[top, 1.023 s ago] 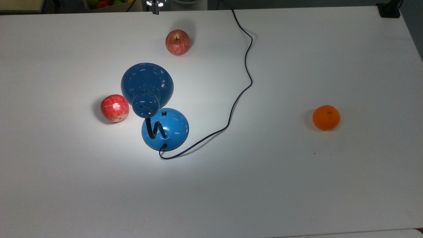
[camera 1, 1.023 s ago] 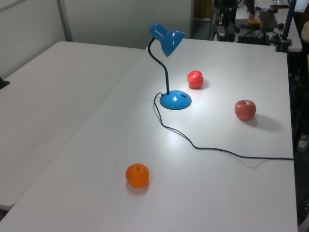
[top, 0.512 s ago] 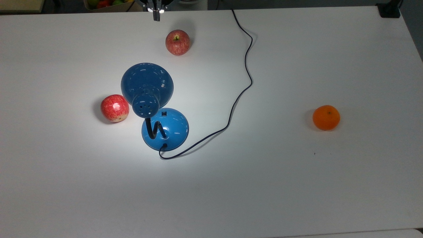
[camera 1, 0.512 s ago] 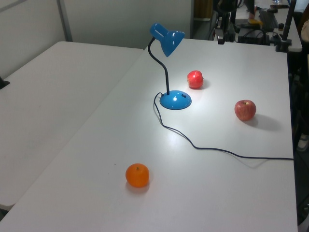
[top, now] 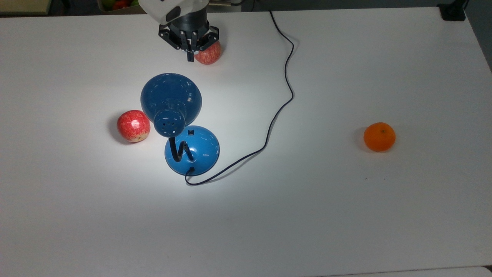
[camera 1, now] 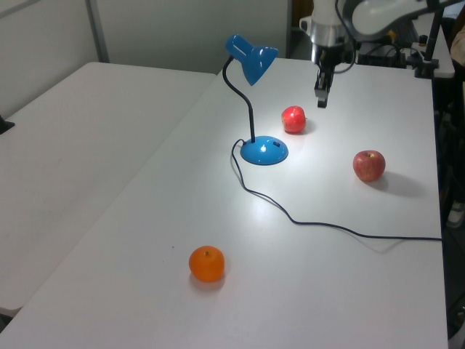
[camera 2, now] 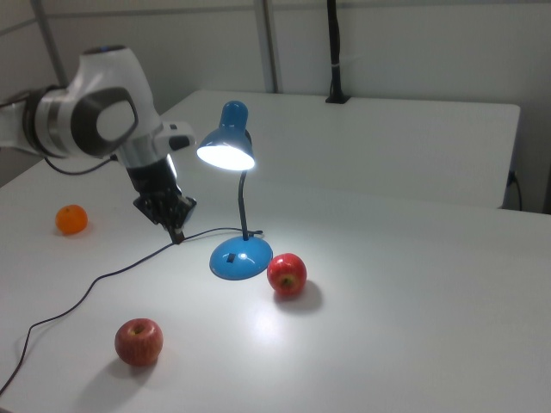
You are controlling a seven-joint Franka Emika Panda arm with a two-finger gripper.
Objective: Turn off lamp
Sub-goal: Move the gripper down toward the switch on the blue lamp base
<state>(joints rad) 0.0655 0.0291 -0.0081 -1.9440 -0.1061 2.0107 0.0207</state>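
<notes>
White table (top: 346,215), lit blue lamp (top: 171,98) mid-table, base (top: 198,148) by a red apple (top: 133,125). Gripper (top: 190,58), fingers pressed together, hangs above the far apple (top: 209,54); switch (top: 190,132) lies toward top view's bottom, past the shade.

Glossy blue finish on the lamp (top: 171,100), mirroring highlights; matt black bendy neck (camera 1: 242,102). Beside the lamp, waxy sheen on the apple (top: 133,125). Smooth matt white for the table (top: 346,215).

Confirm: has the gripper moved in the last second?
Yes. In the top view the gripper has come down from the top edge, now overlapping the far apple, nearer the lamp.
</notes>
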